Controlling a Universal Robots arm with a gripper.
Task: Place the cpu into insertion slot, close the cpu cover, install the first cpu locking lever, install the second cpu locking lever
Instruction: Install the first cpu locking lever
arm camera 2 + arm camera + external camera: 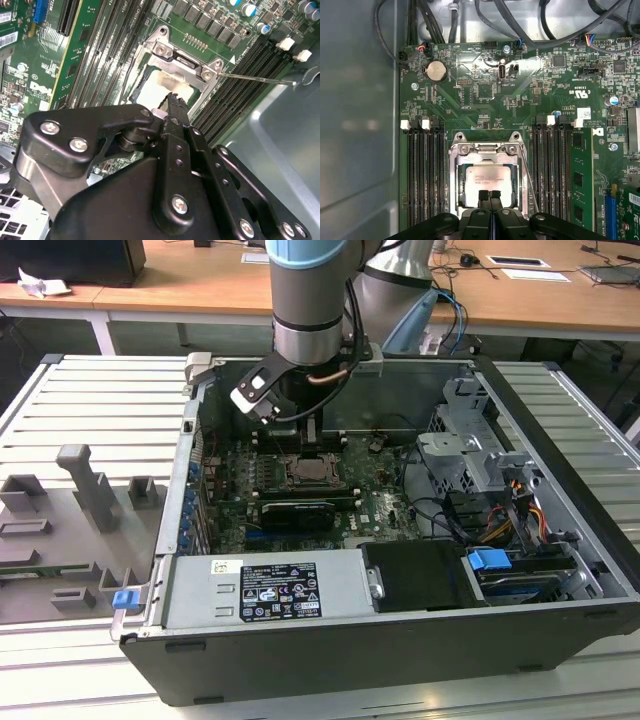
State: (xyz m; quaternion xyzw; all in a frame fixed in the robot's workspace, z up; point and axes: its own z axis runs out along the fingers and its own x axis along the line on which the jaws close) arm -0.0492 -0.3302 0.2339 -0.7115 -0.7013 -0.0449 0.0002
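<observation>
Computer case sits open on the ribbed counter, motherboard facing up. The cpu cover looks folded down around the cpu, which is seated in its socket. The gripper hovers right over the chip's near edge, fingers pinched together with nothing between them.

My worry: a thin locking lever juts out loose beside the socket, so those tips could skid off it or scrape the chip.

Count: one cpu, one cover, two levers I can make out, several white slot clips.
</observation>
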